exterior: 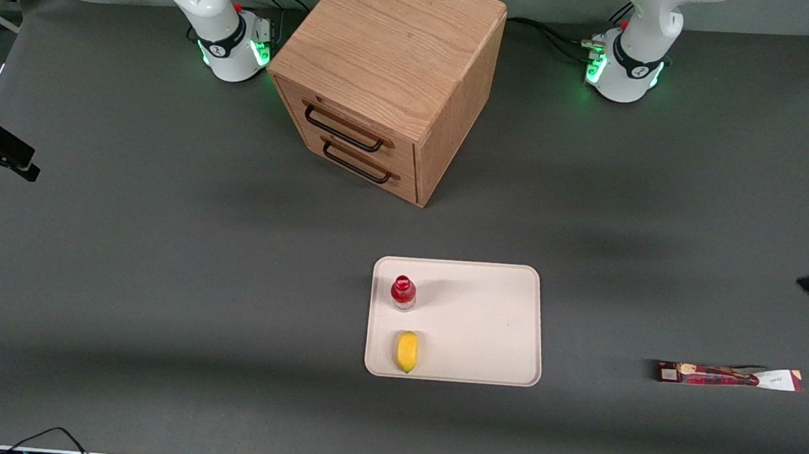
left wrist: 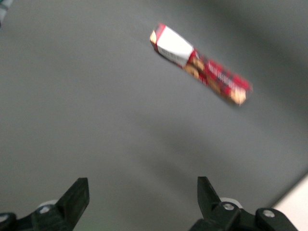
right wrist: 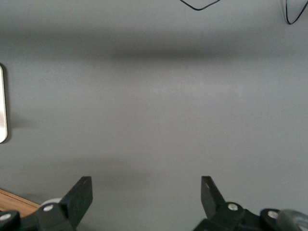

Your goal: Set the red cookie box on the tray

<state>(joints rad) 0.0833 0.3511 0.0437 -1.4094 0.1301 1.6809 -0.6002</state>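
Gripper [left wrist: 143, 197] wide open, holding nothing — hovering over table [exterior: 155, 272]; box [exterior: 729, 376] flat, well apart from tray [exterior: 484, 320].

Tray [exterior: 484, 320] near middle of worktop, close to front edge. Bottle [exterior: 403, 292] and banana [exterior: 407, 351] on tray. Drawer cabinet [exterior: 387, 74] by back edge. Cookie box [exterior: 728, 376] flat on worktop toward working arm's end. Gripper [left wrist: 143, 202] above worktop near cookie box [left wrist: 199, 70], fingers apart.
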